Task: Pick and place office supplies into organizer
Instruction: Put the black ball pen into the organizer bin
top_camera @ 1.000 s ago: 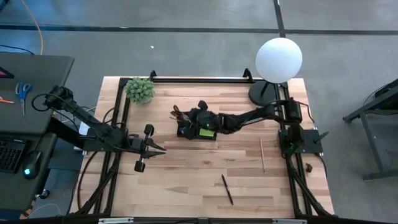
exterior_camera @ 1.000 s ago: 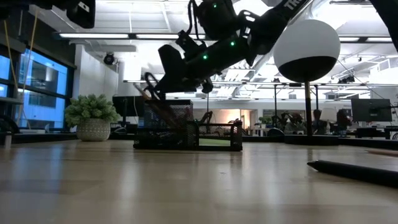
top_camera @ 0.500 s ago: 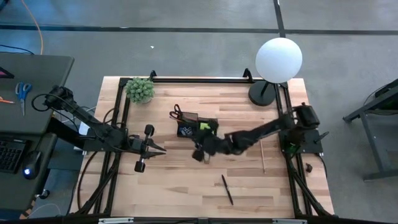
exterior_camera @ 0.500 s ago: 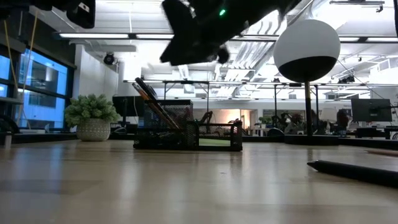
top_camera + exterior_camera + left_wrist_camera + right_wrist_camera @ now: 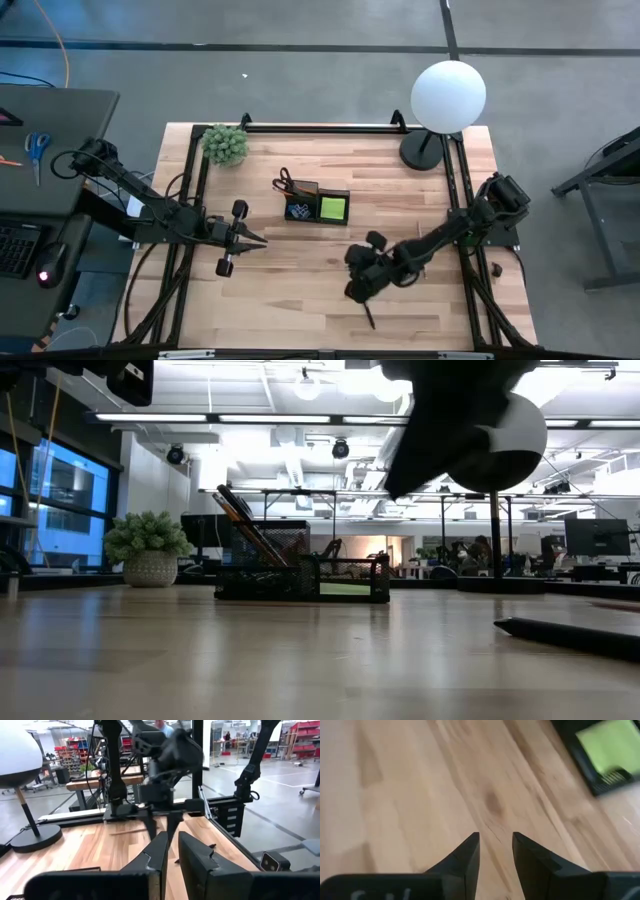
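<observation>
The wooden surface [image 5: 300, 270] fills the middle of the room, framed by black rails. At its far right corner stands the lamp [image 5: 448, 95], a white globe on a round black base.

The right arm [image 5: 450, 230] reaches in from the right edge, stretched low toward the near middle of the surface. Its jaws, the right gripper [image 5: 358, 283], hang above bare wood just beside a dark pen [image 5: 367, 310], which lies near the front edge. From the wrist view the right gripper [image 5: 493, 842] has its fingers [image 5: 465, 855] a little apart with nothing between them, only wood grain below.

The left arm [image 5: 150, 205] waits at the left side, its left gripper [image 5: 255, 238] pointing toward the centre. In its own view the left gripper [image 5: 172, 842] shows fingers [image 5: 155, 852] nearly together with a narrow gap, holding nothing.

The plant [image 5: 225, 144] sits at the far left corner in a pale pot.

The organizer [image 5: 315, 206] stands in the middle of the surface, toward the back, well apart from both grippers. Its right compartment holds the green pad [image 5: 333, 208]. Scissors [image 5: 285, 182] stick out of its taller left part, handles up, with pencils [image 5: 245, 525] leaning beside them.

A thin wooden pencil [image 5: 421, 250] lies on the surface toward the right, mostly hidden by the right arm.
</observation>
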